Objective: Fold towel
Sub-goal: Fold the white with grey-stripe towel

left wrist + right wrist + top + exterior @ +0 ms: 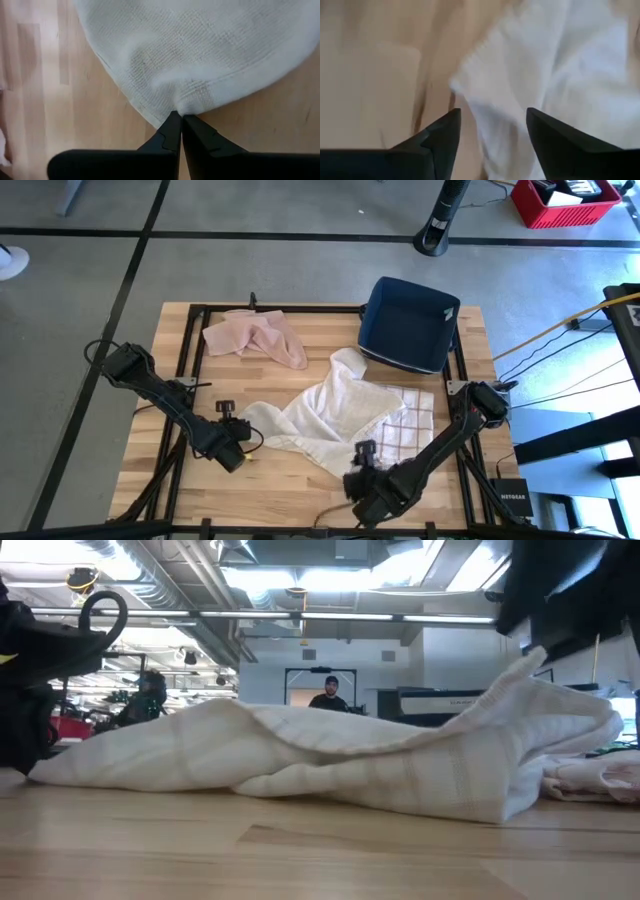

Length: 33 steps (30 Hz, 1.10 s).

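The left gripper [177,120] is closed on the white towel [330,415]: in the left wrist view its two dark fingers [170,135] meet at their tips and pinch the hemmed edge of the cloth, which fans out ahead of them over the wooden table [290,480]. Seen from above, this gripper [240,452] sits at the towel's left corner, low on the table.

The right gripper [492,122] stands with its jaws spread wide. In the right wrist view white cloth lies in front of and partly between the fingers [445,132], but the picture is smeared, so whether either finger touches the fabric cannot be told; nothing is clamped. From above, this gripper [358,472] sits at the towel's near edge, close to the table's front.

The towel lies crumpled between the two grippers, with a raised fold running away from them toward a dark blue bin [410,323]. The towel's checked other face shows beyond the right gripper, partly tucked under the white one, so its full outline is hidden. A pink cloth [258,337] lies bunched well beyond the left gripper, apart from the towel.

In the low view the towel fills the width as a long, low heap [330,760], and dark arm parts are cut off at the upper right and left edges. A person [328,693] stands far back in the room.
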Tool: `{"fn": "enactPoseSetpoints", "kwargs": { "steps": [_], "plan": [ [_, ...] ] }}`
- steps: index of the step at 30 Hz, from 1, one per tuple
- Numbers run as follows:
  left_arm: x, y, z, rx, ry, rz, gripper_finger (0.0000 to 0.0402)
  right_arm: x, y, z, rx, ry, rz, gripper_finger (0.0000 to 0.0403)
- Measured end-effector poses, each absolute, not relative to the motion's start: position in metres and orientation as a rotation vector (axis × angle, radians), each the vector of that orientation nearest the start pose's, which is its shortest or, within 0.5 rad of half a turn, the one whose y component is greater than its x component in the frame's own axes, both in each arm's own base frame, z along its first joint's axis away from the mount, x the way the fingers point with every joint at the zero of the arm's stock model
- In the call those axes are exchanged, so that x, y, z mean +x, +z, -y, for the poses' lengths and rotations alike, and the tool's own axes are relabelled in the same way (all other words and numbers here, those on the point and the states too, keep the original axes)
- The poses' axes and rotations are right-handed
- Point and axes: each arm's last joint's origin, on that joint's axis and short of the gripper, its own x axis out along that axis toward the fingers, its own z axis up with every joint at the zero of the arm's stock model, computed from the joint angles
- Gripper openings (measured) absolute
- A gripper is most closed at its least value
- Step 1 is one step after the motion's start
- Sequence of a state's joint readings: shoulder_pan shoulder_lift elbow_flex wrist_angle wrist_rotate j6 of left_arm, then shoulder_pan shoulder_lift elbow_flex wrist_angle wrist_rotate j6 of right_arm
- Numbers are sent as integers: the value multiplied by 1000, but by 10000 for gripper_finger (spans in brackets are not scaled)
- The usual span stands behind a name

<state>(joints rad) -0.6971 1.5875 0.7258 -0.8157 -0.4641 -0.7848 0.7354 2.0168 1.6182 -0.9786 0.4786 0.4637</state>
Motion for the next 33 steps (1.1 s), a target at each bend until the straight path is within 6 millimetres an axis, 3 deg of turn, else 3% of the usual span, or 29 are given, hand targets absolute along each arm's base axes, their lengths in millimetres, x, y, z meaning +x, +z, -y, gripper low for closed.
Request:
{"fn": "enactPoseSetpoints", "kwargs": {
  "steps": [5,10,15,19,21,27,33],
  "plan": [
    [178,127,132,265,346,-1297,5,311,185,-268,-657,48,-1062,226],
    [178,127,132,267,344,-1297,5,313,171,-266,-777,36,-1080,196],
    [179,128,132,270,344,-1291,5,316,169,-268,-772,11,-1043,132],
    [179,128,132,268,347,-1289,5,318,170,-270,-683,-23,-1012,48],
    [178,129,132,260,352,-1287,5,320,173,-272,-658,-29,-1000,14],
    [181,145,140,244,317,-1242,2,318,183,-273,-523,-158,-928,8],
    [181,179,151,277,324,-1220,1,293,224,-276,-482,-218,-805,5]
  ]
}}
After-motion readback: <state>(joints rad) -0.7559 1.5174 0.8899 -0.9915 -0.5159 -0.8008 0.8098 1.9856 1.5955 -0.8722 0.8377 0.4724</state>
